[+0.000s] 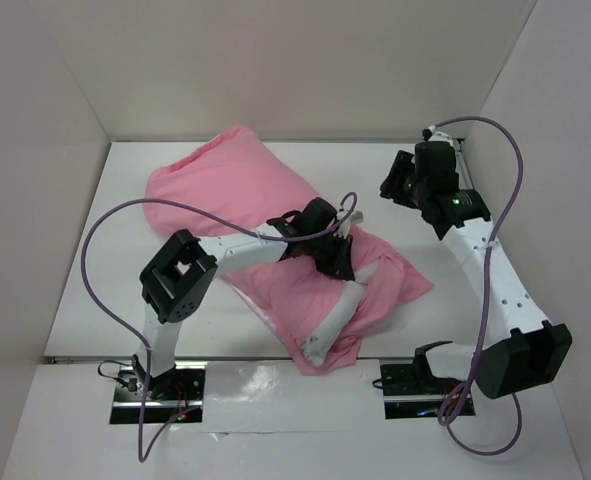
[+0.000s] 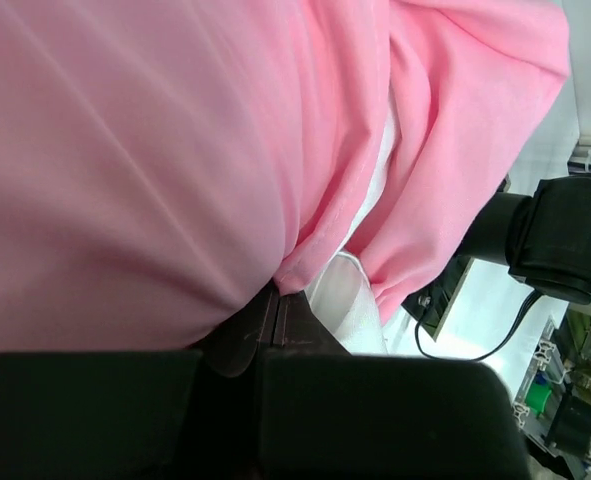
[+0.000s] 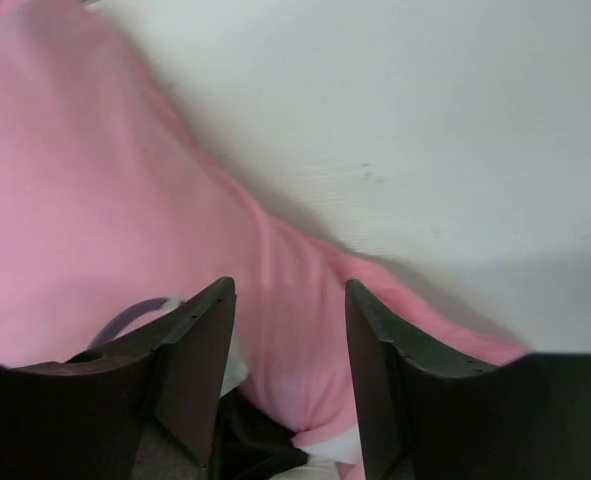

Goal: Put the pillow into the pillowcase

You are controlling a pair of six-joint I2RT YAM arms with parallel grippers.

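The pink satin pillowcase (image 1: 215,185) lies bunched across the middle of the table, bulging at the back left. The white pillow (image 1: 342,312) shows only as a narrow strip at the case's front right opening; the rest is hidden inside. My left gripper (image 1: 337,262) is shut on the pink edge of the pillowcase (image 2: 175,150) at the opening, jaws together (image 2: 278,297), with the white pillow (image 2: 353,290) just beside them. My right gripper (image 1: 391,186) is open and empty, hovering above the table right of the case; its view (image 3: 287,300) looks down on pink cloth (image 3: 95,200).
White walls enclose the table on the back, left and right. The right arm's base (image 2: 565,240) stands close to the case's front right corner. A purple cable (image 1: 105,250) loops off the left arm. Bare tabletop (image 1: 415,260) lies right of the case.
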